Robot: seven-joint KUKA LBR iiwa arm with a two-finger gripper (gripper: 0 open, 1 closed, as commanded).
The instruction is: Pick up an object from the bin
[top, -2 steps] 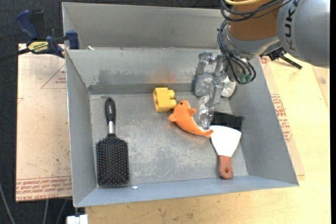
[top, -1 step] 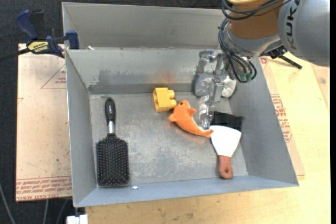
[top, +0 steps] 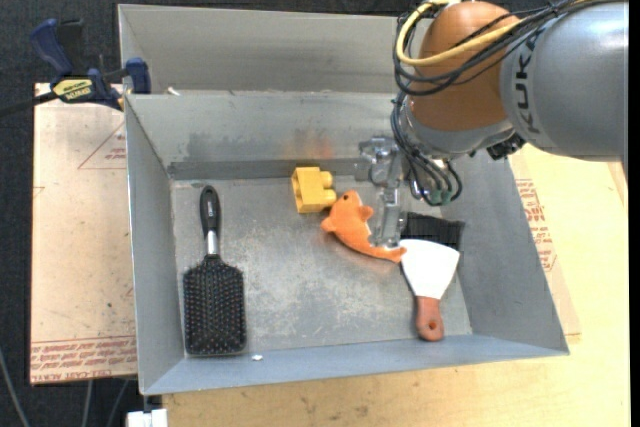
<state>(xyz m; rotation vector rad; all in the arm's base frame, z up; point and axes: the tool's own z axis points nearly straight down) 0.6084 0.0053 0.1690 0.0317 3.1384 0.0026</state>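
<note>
Camera view sets the gripper (top: 388,235) down at the right end of the orange fish-like toy (top: 348,223), which stretches leftward from it; whether it is open or clenched cannot be told.

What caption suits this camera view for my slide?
Gripper down at an orange toy in a grey bin that also holds a yellow block, white scraper and black hairbrush.

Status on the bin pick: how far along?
Done: the hand is low in the bin, at the right end of the orange toy, next to the white scraper. In hand: nothing lifted, and the toy lies on the bin floor. I cannot tell whether it is gripped. Left: secure a grip and lift out. The yellow block and black hairbrush lie apart from the hand.
</note>
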